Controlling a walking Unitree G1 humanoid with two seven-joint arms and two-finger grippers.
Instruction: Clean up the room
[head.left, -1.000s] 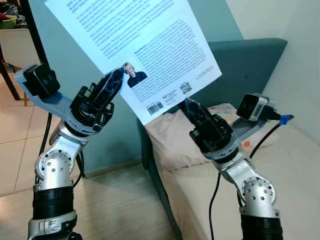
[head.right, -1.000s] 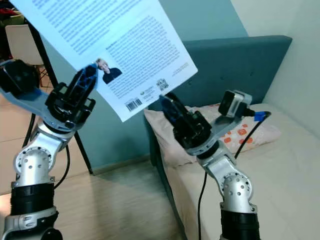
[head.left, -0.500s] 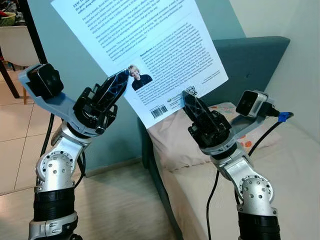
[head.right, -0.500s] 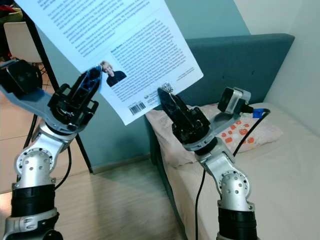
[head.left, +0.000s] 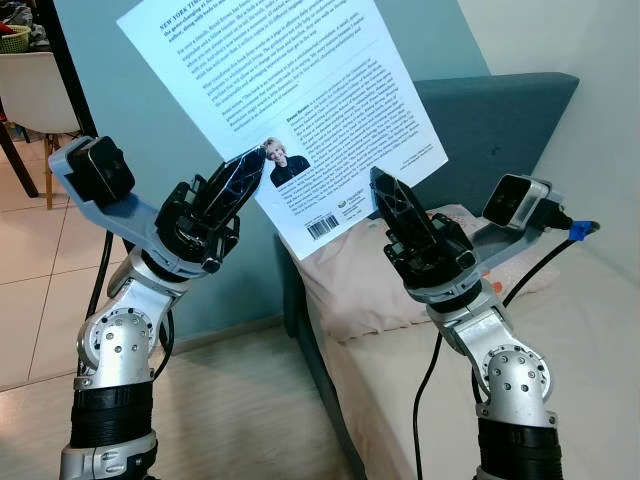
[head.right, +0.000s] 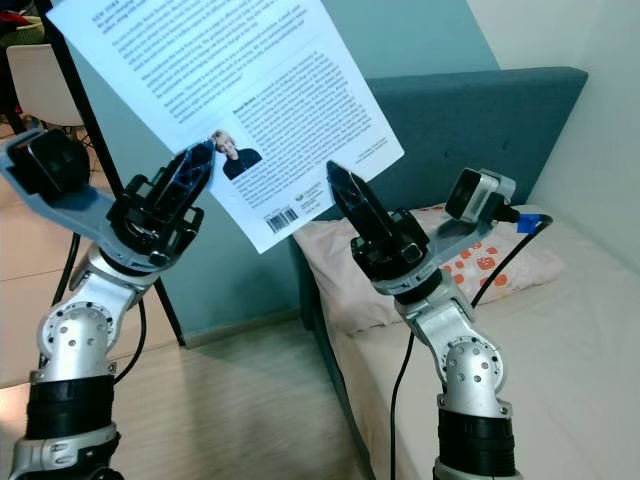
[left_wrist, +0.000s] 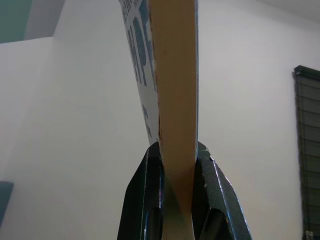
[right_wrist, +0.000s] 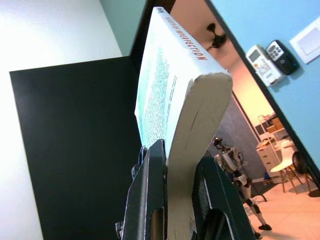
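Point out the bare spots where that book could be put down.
Both grippers, left and right, clamp the book. Free: the mattress between pillow and wall; the floor beside the bed. Crowded: the bed's head, covered by the pillow.

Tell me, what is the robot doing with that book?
The robot is holding a white book up in the air with both arms, its back cover facing the camera. The left gripper pinches the book's left edge near the author photo, and the right gripper pinches the bottom edge near the barcode. Both sets of fingers are clamped on the book. Below and behind it are a teal bed and a pillow. The book has not been put down anywhere yet.
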